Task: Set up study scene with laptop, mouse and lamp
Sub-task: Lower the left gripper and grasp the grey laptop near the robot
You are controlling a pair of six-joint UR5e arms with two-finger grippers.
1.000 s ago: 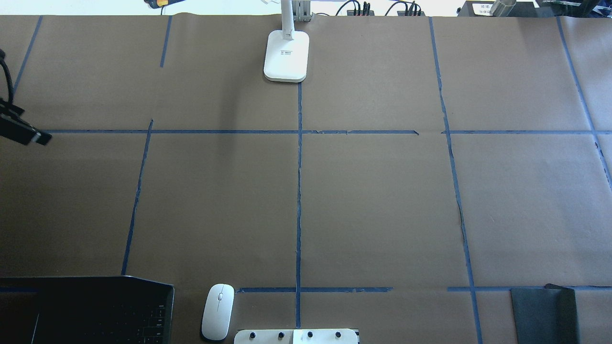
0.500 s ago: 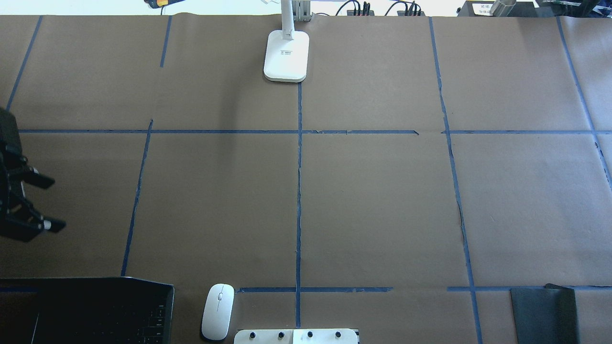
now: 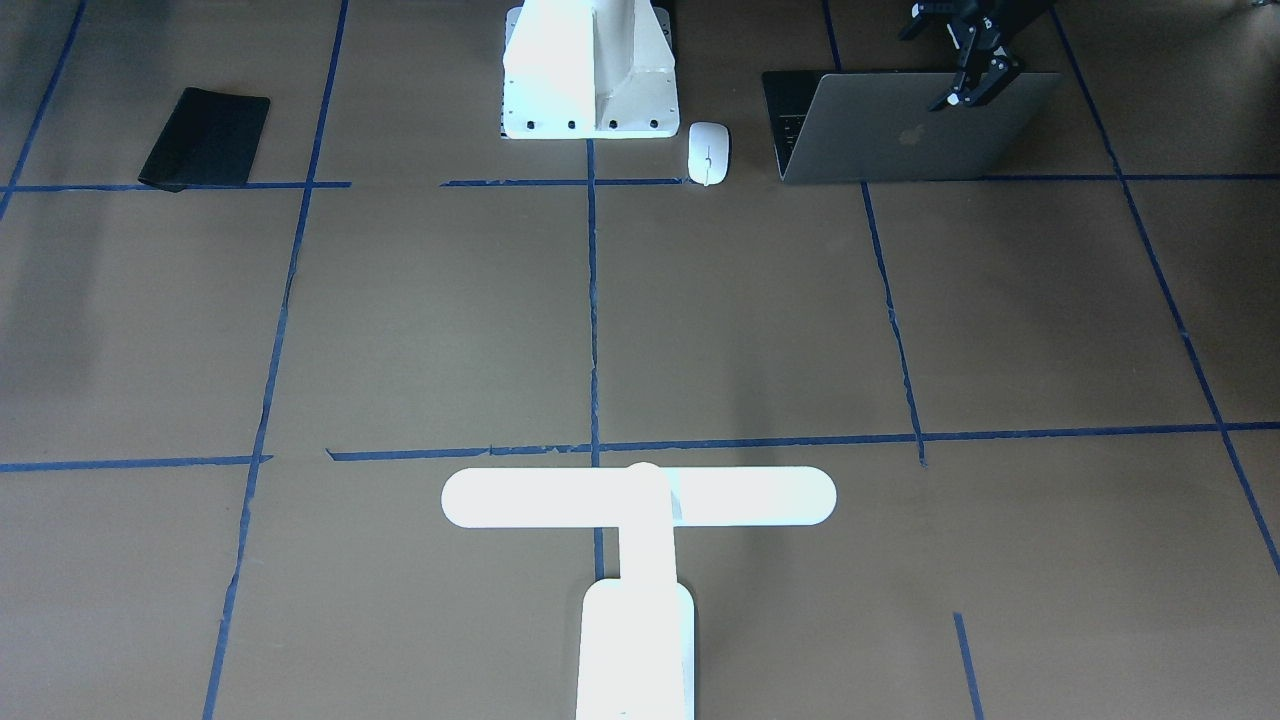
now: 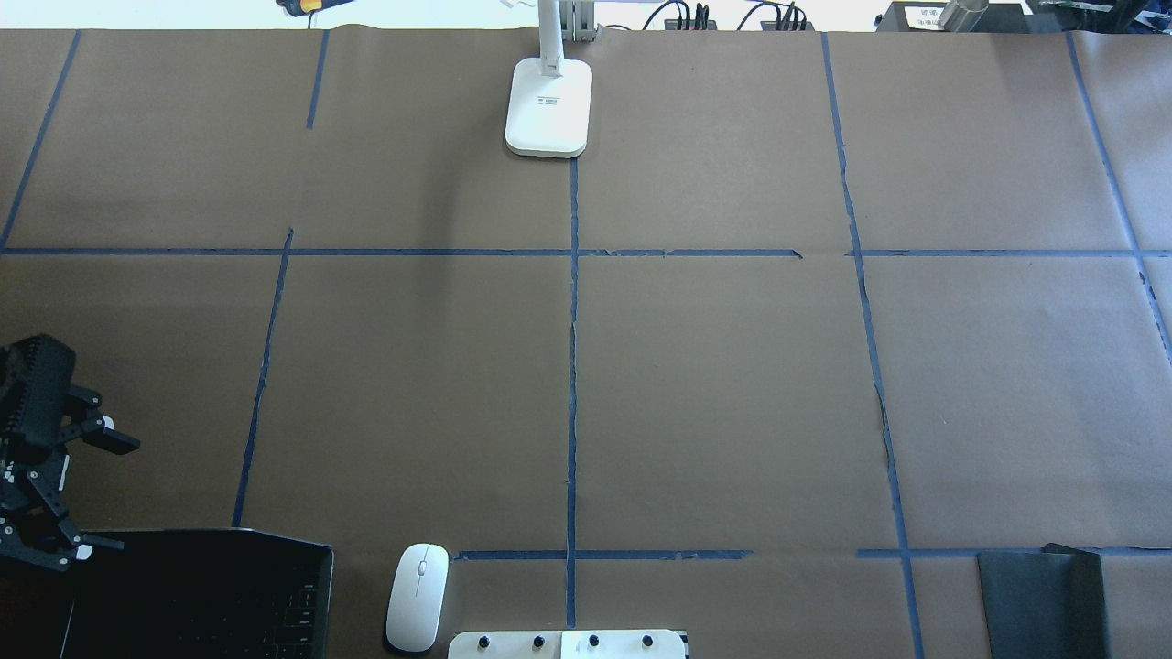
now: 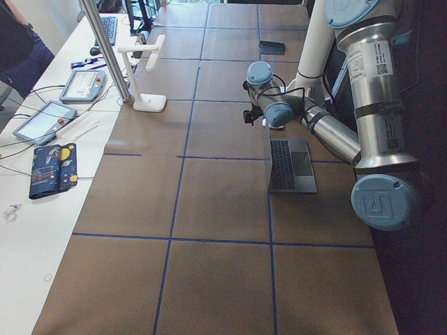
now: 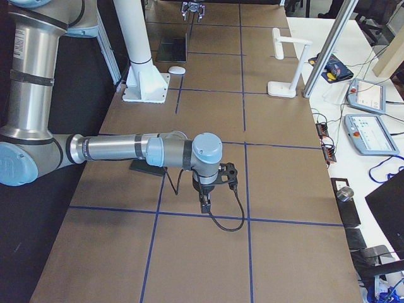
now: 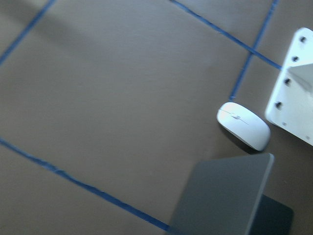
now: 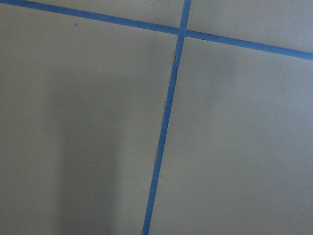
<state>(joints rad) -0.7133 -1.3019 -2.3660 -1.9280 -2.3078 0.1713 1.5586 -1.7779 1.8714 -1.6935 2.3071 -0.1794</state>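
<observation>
**Markings.** The laptop (image 3: 900, 140) stands open; its grey lid bears an apple logo. The lamp (image 4: 548, 105) carries small dark print on its base, too small to read. A blue joint cap on the near arm in the exterior left view shows a logo, which is not legible.

**Positions.** The laptop sits at the robot-side edge of the table (image 4: 732, 384), toward the left corner. The mouse (image 4: 417, 597) lies at the same edge, between the laptop and the white pedestal (image 4: 568, 644), apart from both. The lamp stands at the middle of the far edge. A black mat (image 4: 1044, 604) lies at the robot-side edge toward the right corner.

**Grippers.** The left gripper (image 4: 99, 497) is spread wide at the laptop's far left corner; contact cannot be determined. The right gripper (image 6: 207, 199) hangs over bare table near the right end, spread wide.

**Change.** Half a second ago the left gripper was farther from the robot-side edge, clear of the laptop. The laptop, mouse and lamp are unmoved.
</observation>
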